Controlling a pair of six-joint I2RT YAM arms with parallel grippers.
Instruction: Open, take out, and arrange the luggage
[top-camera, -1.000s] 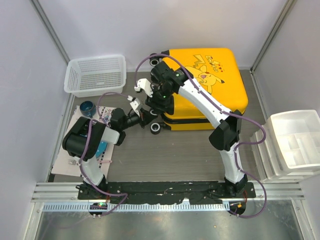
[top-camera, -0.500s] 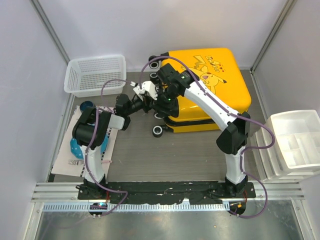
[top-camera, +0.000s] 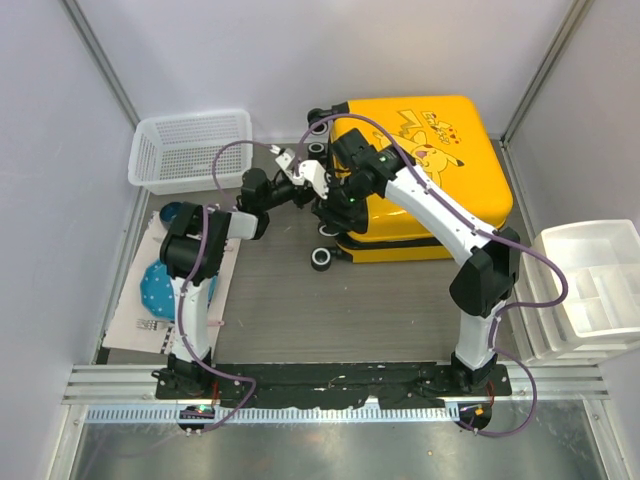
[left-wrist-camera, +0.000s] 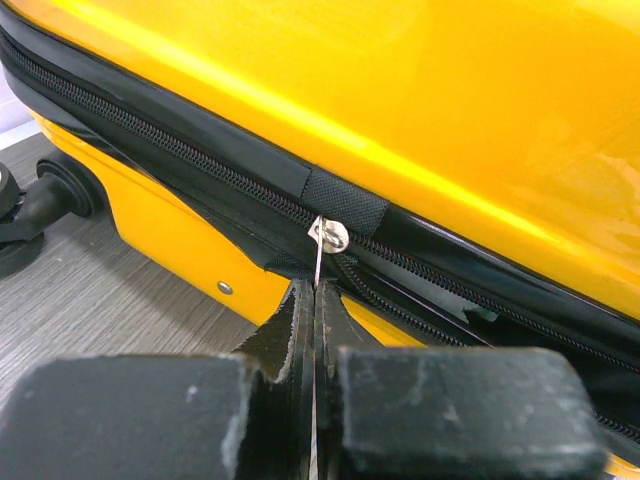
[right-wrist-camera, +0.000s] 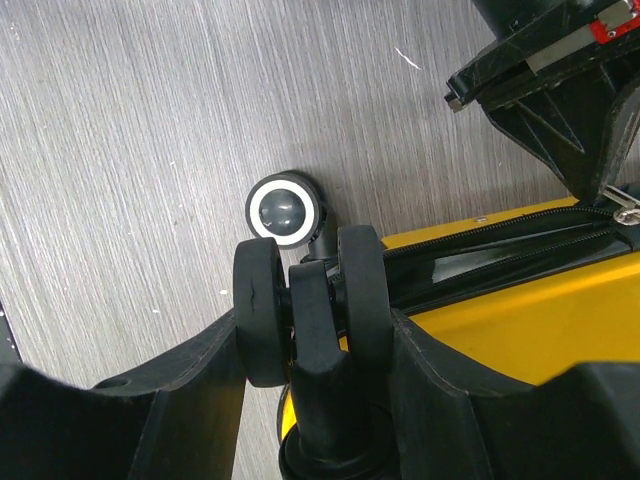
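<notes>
The yellow luggage (top-camera: 440, 150) lies flat on your desk (top-camera: 330, 310), cartoon print up, at the far side just right of the middle, its wheels turned to the left. Its black zip band (left-wrist-camera: 150, 140) runs around the side facing your arms. Left of the slider the teeth are meshed; right of it the 2 tracks have parted and something pale shows in the gap.

Your left fingers (left-wrist-camera: 285, 335) are clenched on the thin silver zip pull (left-wrist-camera: 320, 255), which hangs from the slider and disappears between the 2 tips. They sit just below the zip band, close against the shell.

Your right fingers (right-wrist-camera: 190, 400) straddle the twin wheel (right-wrist-camera: 262, 315) at the case's near left corner, 1 finger on each outer face, clamped on it from above. A second wheel (right-wrist-camera: 285, 208), grey with a white rim, stands on the desk just beyond.

In the overhead view both arms meet at that left side of the case, the left reaching across from its base, the right arching over the lid.

The desk is grey wood-grain. A white mesh basket (top-camera: 190, 150) stands at the far left corner, white drawer bins (top-camera: 590, 285) at the right edge, and a paper sheet (top-camera: 135, 320) with a blue disc (top-camera: 155, 290) lies along the left. Pale walls (top-camera: 300, 50) close in 3 sides; a metal rail (top-camera: 340, 380) carries the arm bases.
</notes>
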